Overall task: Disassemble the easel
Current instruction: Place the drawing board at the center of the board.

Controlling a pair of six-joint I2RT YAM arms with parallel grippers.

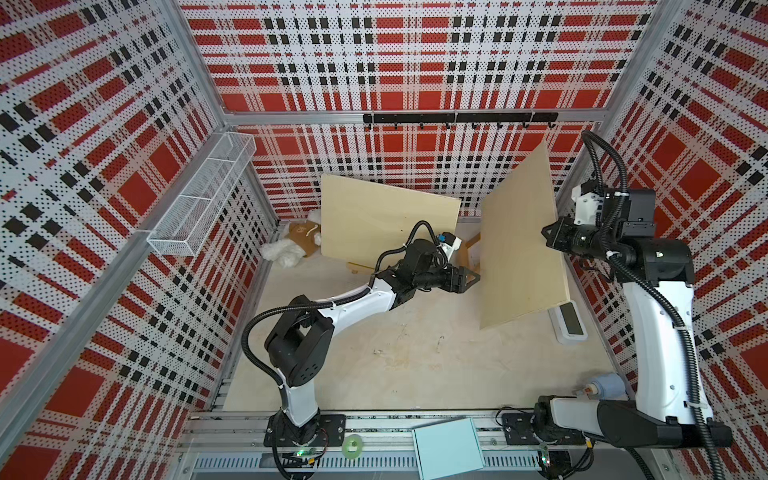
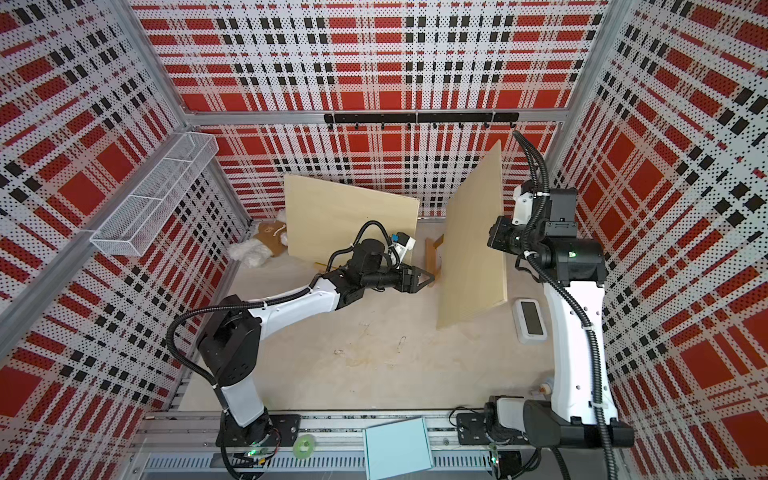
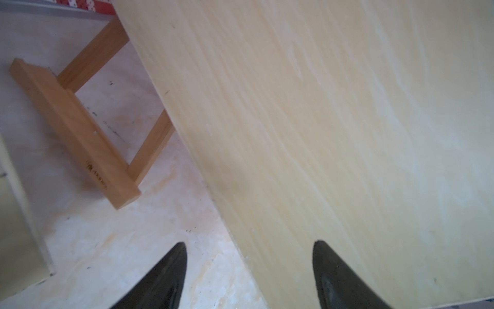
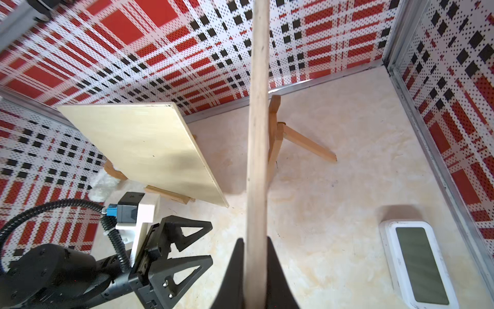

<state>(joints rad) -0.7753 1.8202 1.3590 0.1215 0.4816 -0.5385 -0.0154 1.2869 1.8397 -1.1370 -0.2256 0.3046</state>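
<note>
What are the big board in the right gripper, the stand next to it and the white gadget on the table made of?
Board: pale unfinished-looking wood, probably plywood; faint grain, matte, thin edge.
Stand: darker solid wood, smooth, perhaps varnished; honey colour.
Gadget: white plastic, by its smooth rounded shell; grey screen.

Pale rectangular plywood board (image 1: pixel 519 249) is upright, right of centre. Small brown wooden easel frame (image 3: pixel 74 125) sits just left of it, between it and a second pale plywood panel (image 1: pixel 382 220) leaning at back centre. White-and-tan plush toy (image 1: pixel 291 245) lies left of that panel, in the back-left corner. White rectangular digital clock (image 1: pixel 569 322) lies flat on the table (image 1: pixel 415 365), right of the upright board.
</note>
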